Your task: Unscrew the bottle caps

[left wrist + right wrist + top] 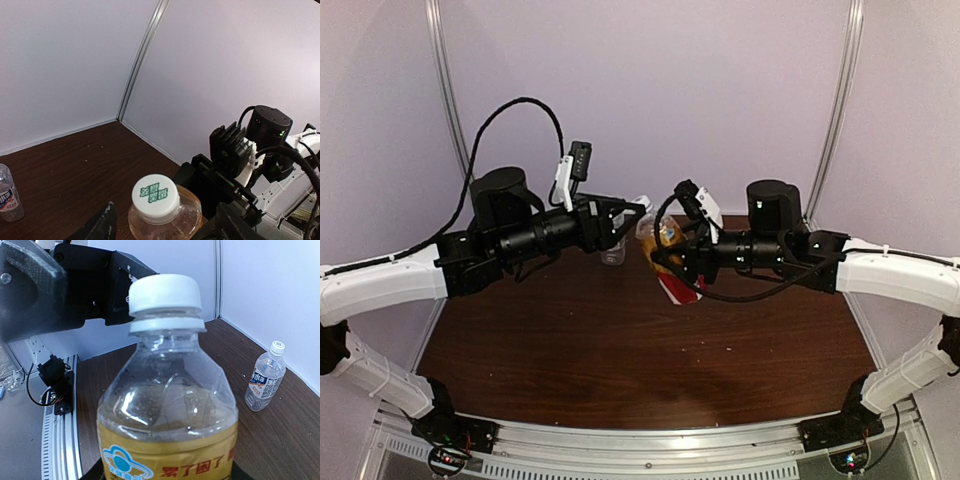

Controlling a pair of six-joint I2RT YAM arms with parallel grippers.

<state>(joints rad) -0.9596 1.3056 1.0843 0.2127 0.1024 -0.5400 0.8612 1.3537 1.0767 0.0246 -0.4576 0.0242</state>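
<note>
The white cap [155,197] sits on the neck of the amber bottle [167,405], seemingly not yet off. It lies between the fingers of the left end effector [633,214], which stand clear of it on both sides: released, gripping nothing. The right end effector [680,258] is clenched on the bottle's body below the shoulder. It holds the bottle tilted, neck toward the left end effector, which I judge steadies it for twisting. Whether the base touches the bench [620,350] I cannot tell. Both arms reach inward, forearms roughly level, wrists facing each other. Off to the side of the left end effector, apart from it, the clear bottle [265,377] stands upright with the second cap [276,346] on, so 2 caps remain.
</note>
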